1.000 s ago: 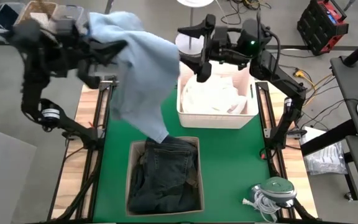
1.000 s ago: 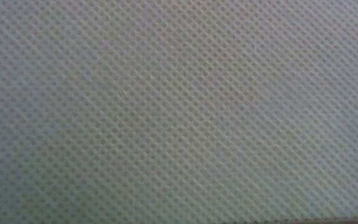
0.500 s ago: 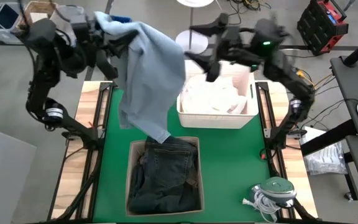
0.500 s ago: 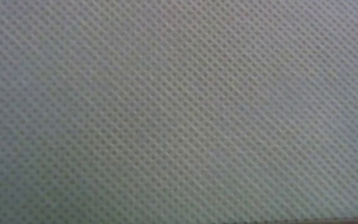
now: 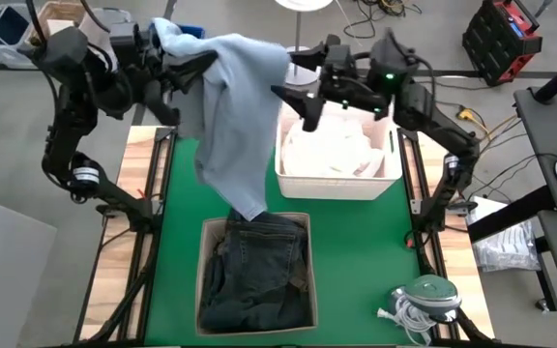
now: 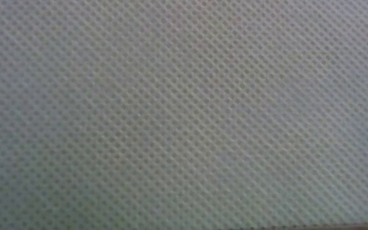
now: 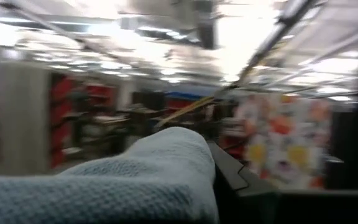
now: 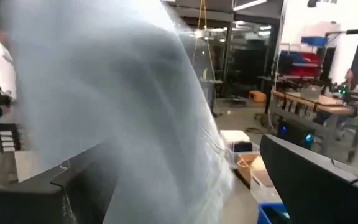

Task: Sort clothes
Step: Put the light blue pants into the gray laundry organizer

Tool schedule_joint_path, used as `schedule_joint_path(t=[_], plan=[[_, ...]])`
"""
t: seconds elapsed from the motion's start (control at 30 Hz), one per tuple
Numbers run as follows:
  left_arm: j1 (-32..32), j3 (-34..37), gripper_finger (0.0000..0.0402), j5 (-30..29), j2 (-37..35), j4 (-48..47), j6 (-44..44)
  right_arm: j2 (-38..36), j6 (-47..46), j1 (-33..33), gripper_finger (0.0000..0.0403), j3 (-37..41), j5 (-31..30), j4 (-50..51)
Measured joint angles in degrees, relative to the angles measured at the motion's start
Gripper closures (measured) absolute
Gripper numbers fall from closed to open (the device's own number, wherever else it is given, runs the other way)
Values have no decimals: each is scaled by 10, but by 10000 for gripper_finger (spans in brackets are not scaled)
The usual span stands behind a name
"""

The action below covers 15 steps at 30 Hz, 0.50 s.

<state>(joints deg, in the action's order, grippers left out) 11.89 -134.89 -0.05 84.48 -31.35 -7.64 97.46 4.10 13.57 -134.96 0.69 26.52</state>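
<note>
Light blue shirt (image 5: 235,116) hung raised over the table's (image 5: 177,251) far left portion, gathered at its top in the left gripper (image 5: 167,43), whose fingers pinched the cloth beyond the far edge. Its lower hem reached down to the dark denim jeans (image 5: 257,275), which lay inside a tan bin (image 5: 204,280) at the near edge of the green mat. Right gripper (image 5: 298,82) hovered just beside the shirt, fingers spread, above the far left corner of the white bin (image 5: 341,182) holding white pieces (image 5: 332,150). Low view was filled by a grey mesh-like surface (image 6: 184,115). Left wrist view showed the shirt's weave close up.
</note>
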Motion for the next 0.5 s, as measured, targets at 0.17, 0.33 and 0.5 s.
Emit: schedule_joint_path(t=[0.17, 0.33, 0.5], plan=[[0, 0, 401, 75, 2, 14, -26, 16, 16, 5, 35, 0, 26, -14], [0, 0, 401, 102, 8, 16, -26, 23, 26, 11, 35, 1, 190, -88], [0, 0, 401, 121, 30, 25, -24, 43, 16, 7, 35, 1, 233, -154]])
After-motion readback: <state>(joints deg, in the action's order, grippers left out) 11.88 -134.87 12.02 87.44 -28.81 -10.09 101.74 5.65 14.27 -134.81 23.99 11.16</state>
